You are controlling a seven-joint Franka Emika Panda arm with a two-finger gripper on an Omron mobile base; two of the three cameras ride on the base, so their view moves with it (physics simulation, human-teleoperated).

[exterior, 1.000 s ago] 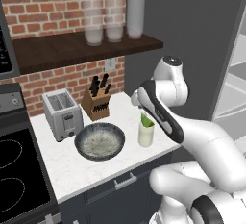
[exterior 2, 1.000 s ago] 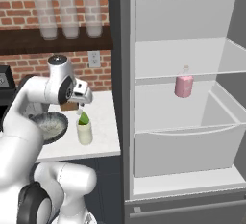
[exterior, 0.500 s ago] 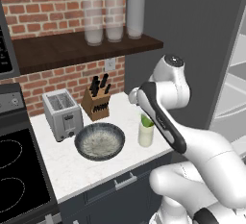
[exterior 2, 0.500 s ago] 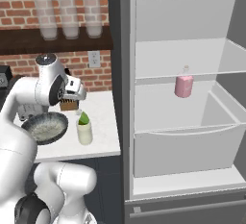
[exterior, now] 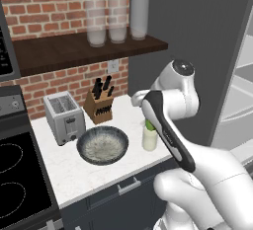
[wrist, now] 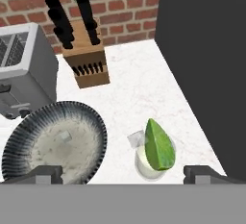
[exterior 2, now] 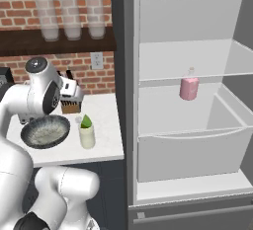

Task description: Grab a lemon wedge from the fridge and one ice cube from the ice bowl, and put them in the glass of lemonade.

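You saw a glossy white arm (exterior: pixel 197 160) built of thick, rounded tubular links that swelled into bulbous housings at each joint, with a broad dome-like white shell at its base. One link carried a long dark grey, almost black strip (exterior: pixel 165 130) with rounded ends along its side, and the joint housing above it was capped by a flat dark grey disc (exterior: pixel 183 66) ringed in lighter grey. From the right base camera the same cap (exterior 2: pixel 36 65) showed on a rounded white housing, beside a curved dark band (exterior 2: pixel 52 97) and a small white block (exterior 2: pixel 73 91) with dark marks.
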